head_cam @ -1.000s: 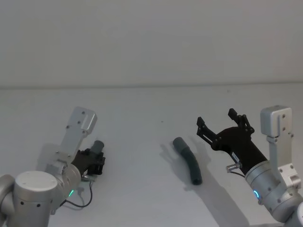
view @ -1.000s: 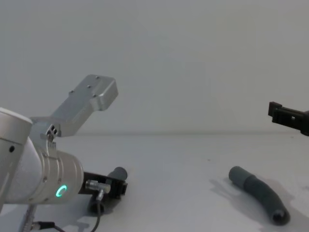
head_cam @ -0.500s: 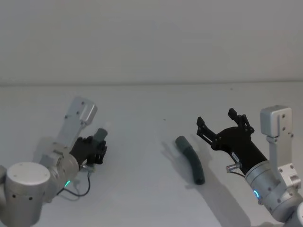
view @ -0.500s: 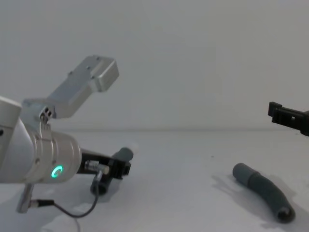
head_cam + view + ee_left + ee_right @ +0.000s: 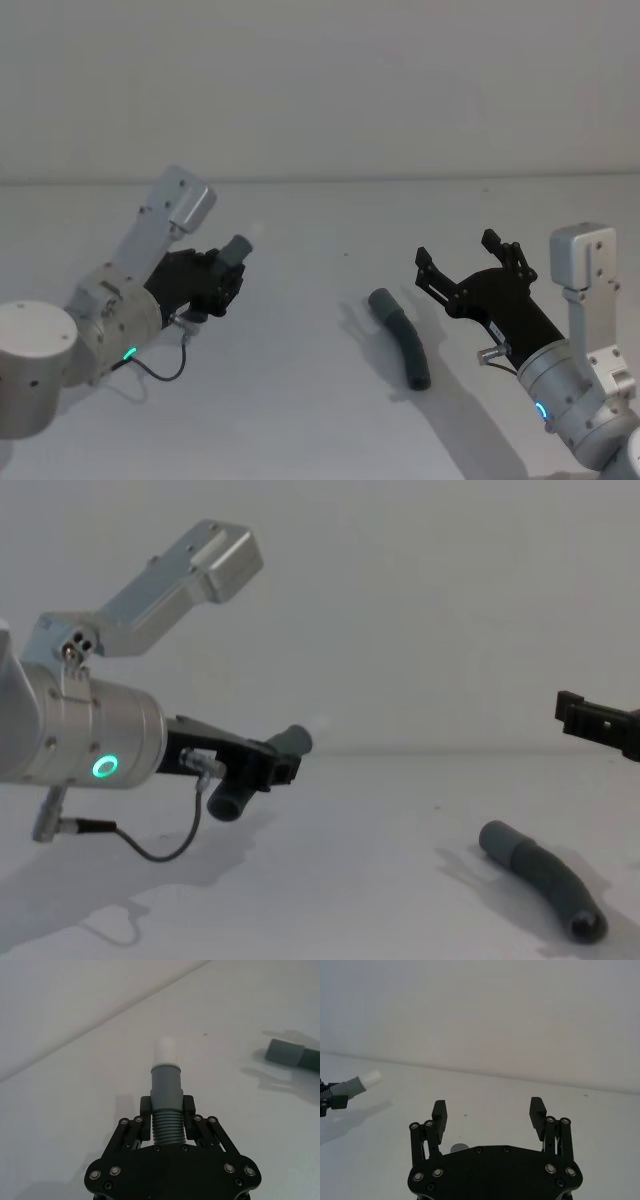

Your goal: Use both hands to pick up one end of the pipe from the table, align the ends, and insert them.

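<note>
Head view: the left gripper is clamping a ribbed hose piece above the table, over its left side and well short of the far edge. The other hose piece is lying flat right of the table's middle, near the right gripper, whose jaws are gaping wide and empty. Left wrist view: both fingers are squeezing the ribs just behind the grey cuff, and its white tip is pointing away. Right wrist view: the right fingers are standing far apart. Chest view: the held piece is hanging clear of the surface.
</note>
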